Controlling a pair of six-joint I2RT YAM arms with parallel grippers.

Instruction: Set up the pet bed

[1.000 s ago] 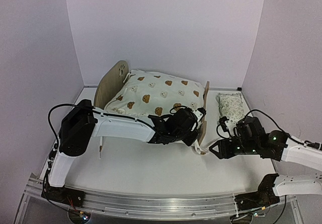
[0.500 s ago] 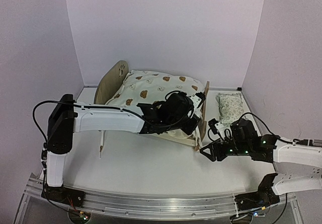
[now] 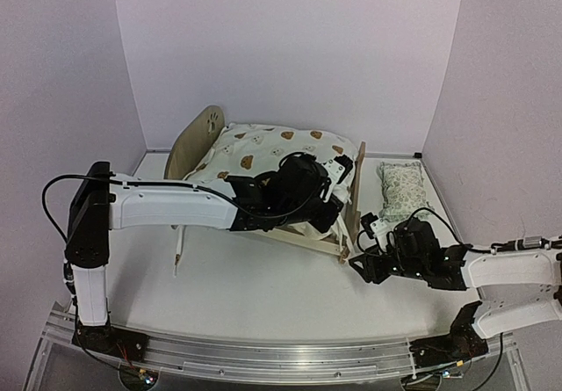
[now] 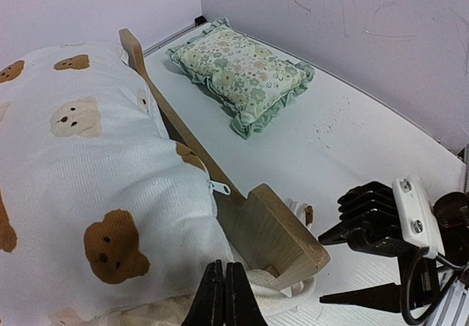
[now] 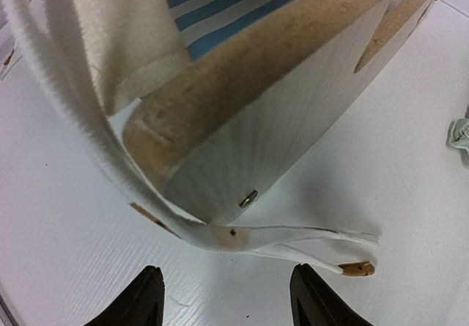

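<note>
The pet bed [image 3: 207, 129] stands at mid-table, its paw-print headboard to the left and its low footboard [image 3: 355, 199] to the right. A cream bear-print quilt [image 3: 263, 152] lies bunched on top of it. My left gripper [image 3: 334, 220] is shut at the quilt's near edge by the footboard corner [image 4: 275, 231], nothing visible between its fingers [image 4: 214, 297]. My right gripper [image 3: 356, 265] is open low over the table, facing that corner [image 5: 242, 135]. In the right wrist view the blue-striped mattress [image 5: 242, 4] shows above, and a white strap [image 5: 256, 234] lies ahead of the gripper [image 5: 231, 304].
A small green-patterned pillow [image 3: 400, 187] lies on the table right of the footboard, also in the left wrist view [image 4: 242, 69]. White walls close the table at the back and on both sides. The right gripper's black fingers [image 4: 370, 242] sit close to the footboard.
My left arm has risen over the bed. My right gripper has slid left toward the footboard corner, still open.
</note>
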